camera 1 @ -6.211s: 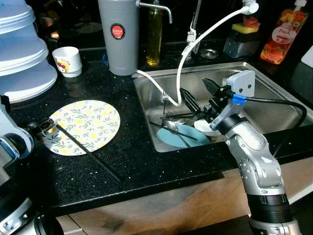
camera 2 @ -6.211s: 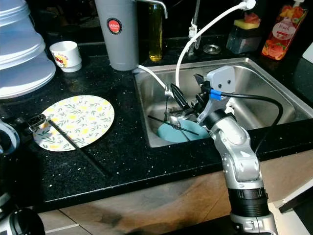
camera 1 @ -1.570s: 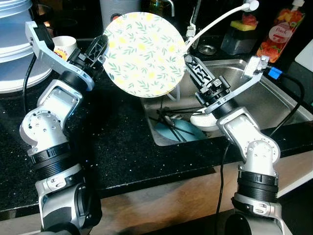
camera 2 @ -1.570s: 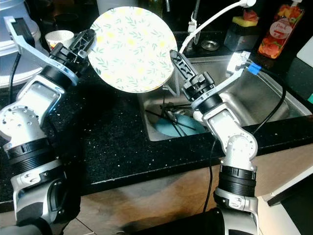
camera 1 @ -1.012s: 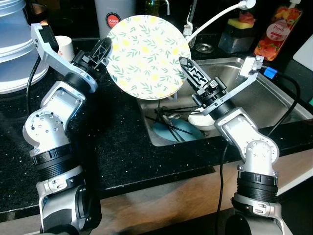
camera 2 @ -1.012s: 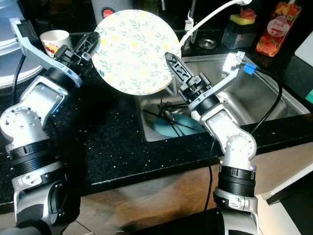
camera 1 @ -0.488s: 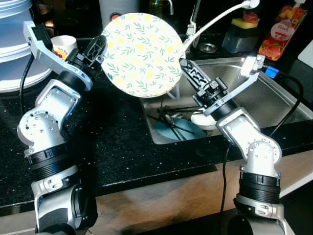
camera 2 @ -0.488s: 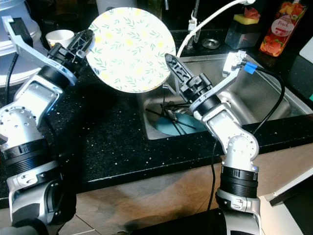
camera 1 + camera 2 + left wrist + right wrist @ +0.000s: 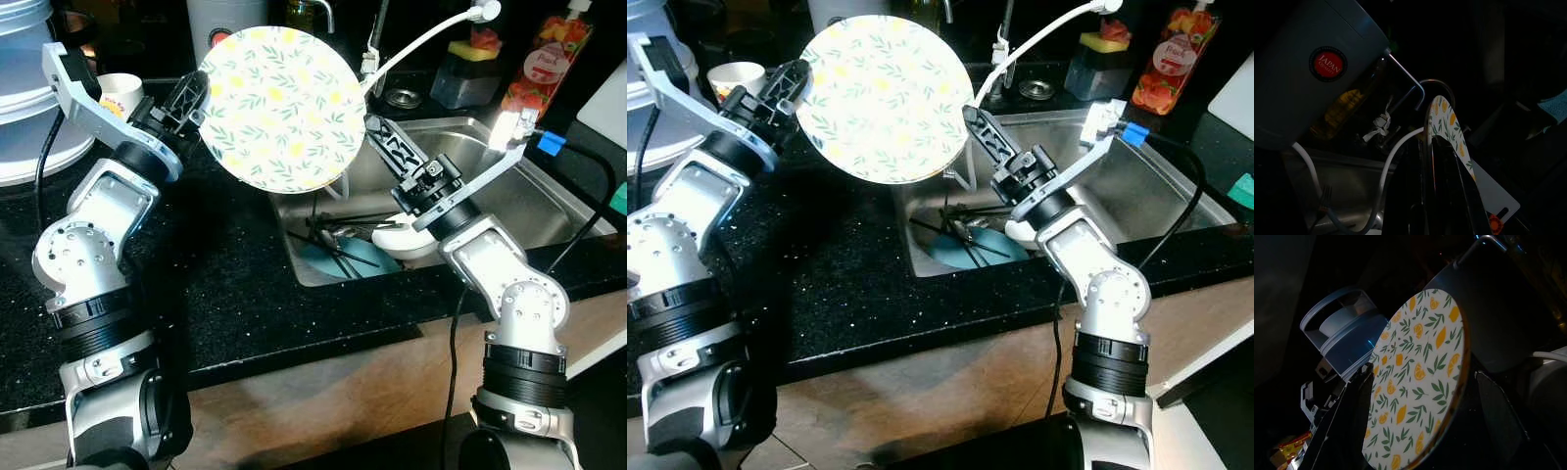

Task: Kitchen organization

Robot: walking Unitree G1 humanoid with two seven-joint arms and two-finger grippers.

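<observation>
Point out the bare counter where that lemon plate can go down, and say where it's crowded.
Bare: the black counter between the left arm and the sink. Crowded: the sink's left end holds a blue plate, chopsticks and a white bowl; the cup and grey dispenser line the back. The left gripper holds the lemon plate.

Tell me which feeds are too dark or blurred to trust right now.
Left eye and right eye views: sharp, unevenly lit; the plate reads clearly, some glare off the sink wall. Left wrist view: very dark, plate edge-on. Right wrist view: dim surroundings, but the plate's lemon pattern is well lit.
</observation>
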